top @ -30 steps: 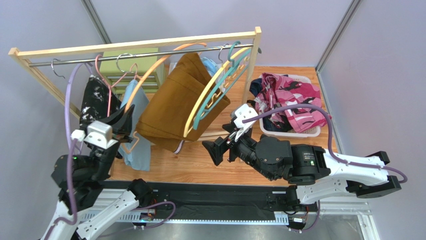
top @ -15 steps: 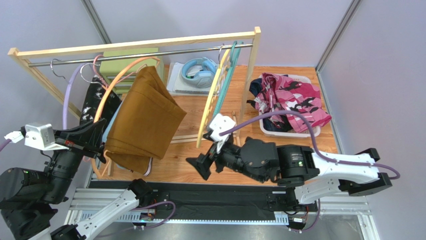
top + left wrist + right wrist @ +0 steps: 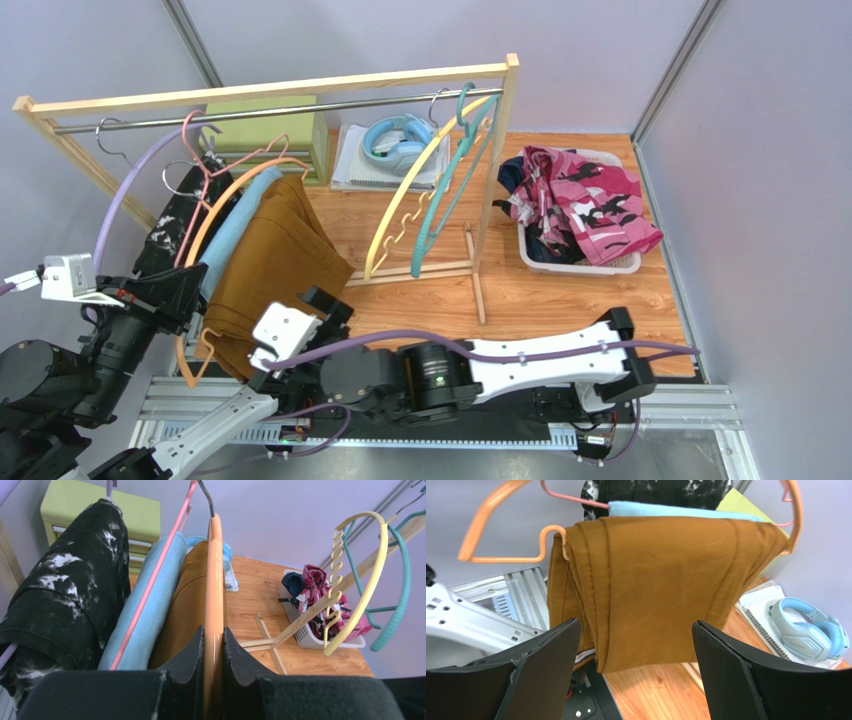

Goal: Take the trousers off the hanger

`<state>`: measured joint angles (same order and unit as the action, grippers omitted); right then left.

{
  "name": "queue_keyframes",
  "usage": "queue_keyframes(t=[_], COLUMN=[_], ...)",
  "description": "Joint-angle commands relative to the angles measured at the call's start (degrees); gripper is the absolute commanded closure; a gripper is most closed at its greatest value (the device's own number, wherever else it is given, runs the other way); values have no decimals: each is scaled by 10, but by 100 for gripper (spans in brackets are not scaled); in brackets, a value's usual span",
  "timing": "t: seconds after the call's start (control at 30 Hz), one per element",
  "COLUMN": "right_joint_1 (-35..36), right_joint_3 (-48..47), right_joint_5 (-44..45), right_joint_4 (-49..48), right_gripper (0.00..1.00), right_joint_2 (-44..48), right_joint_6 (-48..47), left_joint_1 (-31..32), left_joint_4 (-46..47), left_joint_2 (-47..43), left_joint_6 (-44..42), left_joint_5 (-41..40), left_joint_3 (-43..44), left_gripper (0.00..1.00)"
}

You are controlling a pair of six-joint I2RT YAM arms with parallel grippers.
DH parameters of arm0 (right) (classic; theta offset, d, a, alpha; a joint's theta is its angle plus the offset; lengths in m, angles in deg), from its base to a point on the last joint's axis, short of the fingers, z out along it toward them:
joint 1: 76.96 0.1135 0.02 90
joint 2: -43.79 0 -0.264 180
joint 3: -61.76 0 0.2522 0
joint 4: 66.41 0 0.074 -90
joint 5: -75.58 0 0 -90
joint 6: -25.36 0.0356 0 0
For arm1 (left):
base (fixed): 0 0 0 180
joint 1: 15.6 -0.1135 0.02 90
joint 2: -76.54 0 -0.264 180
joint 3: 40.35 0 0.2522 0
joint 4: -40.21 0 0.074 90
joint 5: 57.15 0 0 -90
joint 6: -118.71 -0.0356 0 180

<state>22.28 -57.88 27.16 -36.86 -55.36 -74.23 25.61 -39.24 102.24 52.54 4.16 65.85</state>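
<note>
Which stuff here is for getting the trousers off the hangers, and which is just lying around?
For the job: mustard-brown trousers, orange hanger pinched by the left fingers, open right fingers, light blue trousers, black speckled trousers, basket holding pink camouflage trousers.

Just lying about: blue headphones, notebook, green drawers, empty yellow hanger, empty teal hanger.

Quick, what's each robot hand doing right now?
Left gripper: shut on the orange hanger.
Right gripper: open, facing the mustard-brown trousers.
</note>
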Motion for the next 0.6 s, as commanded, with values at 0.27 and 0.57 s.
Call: queue_keyframes(t=[0.27, 0.57], right_joint_1=[7, 3], right_joint_3=[-42, 3], right_joint_5=[112, 105], right_joint_4=[-197, -258], right_gripper=[19, 27], right_joint_2=[-111, -116], right_joint_6=[-63, -120], left_joint_1=[-2, -2], left_joint_4=[67, 44], left_joint_2=[32, 30], left_joint_6=[88, 79], left_joint_5=[-39, -20], left_joint_3=[45, 64], left_gripper=[100, 100])
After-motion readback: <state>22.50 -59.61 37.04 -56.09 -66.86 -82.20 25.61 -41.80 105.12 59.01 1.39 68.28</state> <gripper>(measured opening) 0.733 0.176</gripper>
